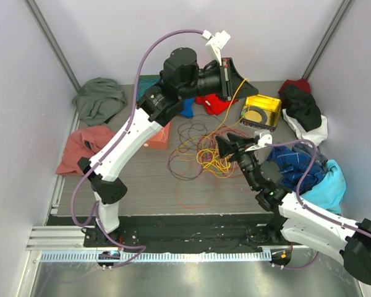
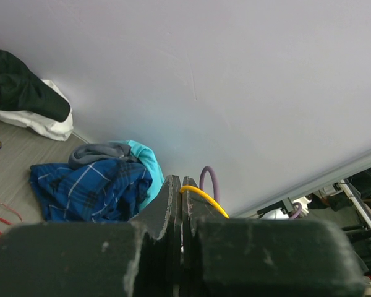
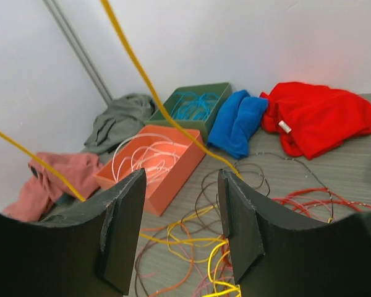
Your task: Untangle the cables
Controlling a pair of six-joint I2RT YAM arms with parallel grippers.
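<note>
The left gripper is pressed together on a yellow cable and holds it high over the far half of the table. The rest of the cables lie in a loose tangle at the table's middle, and the right gripper hangs well above them, fingers spread and gripping nothing. The step appears to be freeing that yellow strand. The right gripper would best close low on the taut line where it leaves the heap, then feed it out slowly under steady tension, so neighbouring loops slip off rather than drag toward the orange box.
</note>
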